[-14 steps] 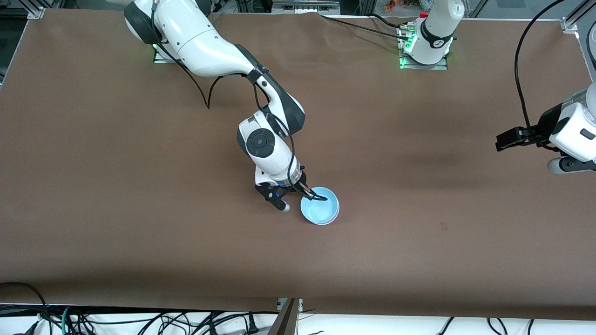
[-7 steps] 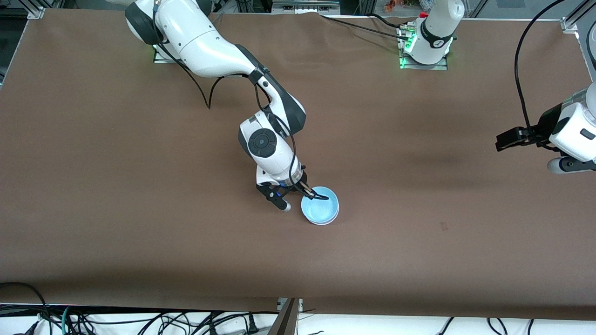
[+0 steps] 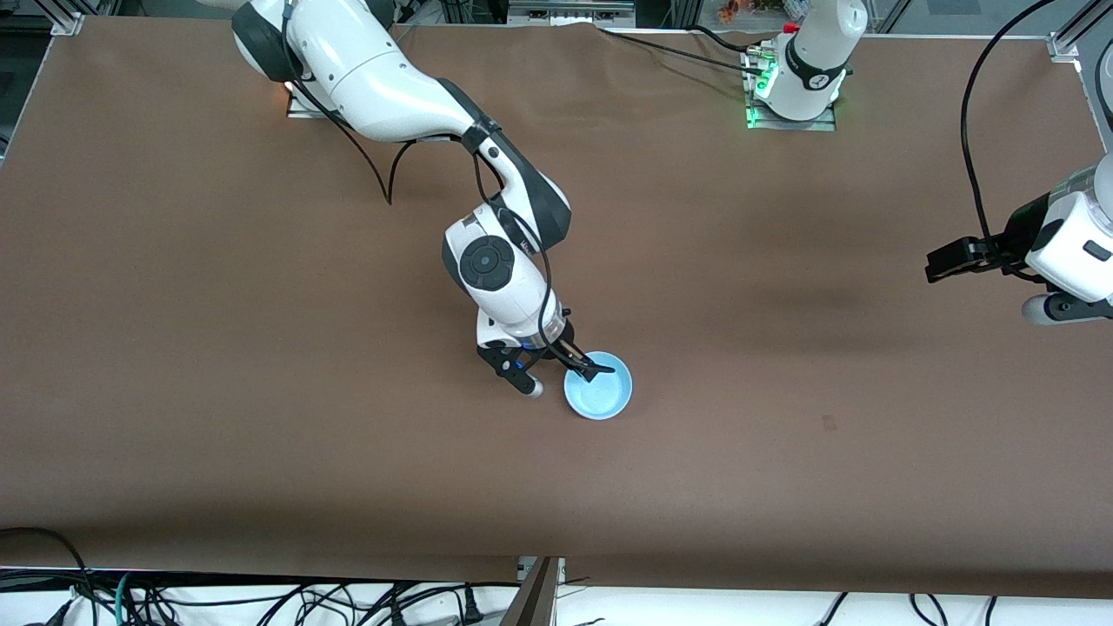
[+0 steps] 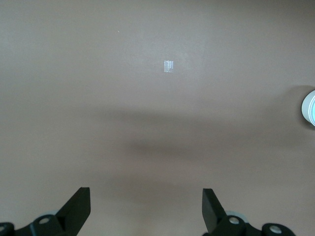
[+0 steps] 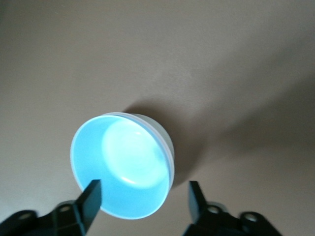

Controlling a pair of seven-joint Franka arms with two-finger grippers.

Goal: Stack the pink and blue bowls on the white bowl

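Your blue bowl (image 3: 598,396) sits near the middle of the table (image 3: 261,391), nested on a paler bowl beneath it. In the right wrist view you see that lower rim (image 5: 162,135) peeking out as a thin white edge under the blue bowl (image 5: 123,164), but you cannot tell from here whether pink lies between them, and no separate pink bowl shows anywhere.

The right gripper (image 3: 556,369) hangs right at the bowl's edge, on the side toward the right arm's end of the table. Its jaws stand wide open and hold nothing; in its wrist view the right gripper (image 5: 142,196) has one finger over the bowl's rim and the other just outside the bowl wall. The stack looks done, so your next move is likely a straight lift clear, taking care not to clip the rim.

The left gripper (image 4: 146,206) waits well apart over bare table at the left arm's end, jaws also spread and empty.
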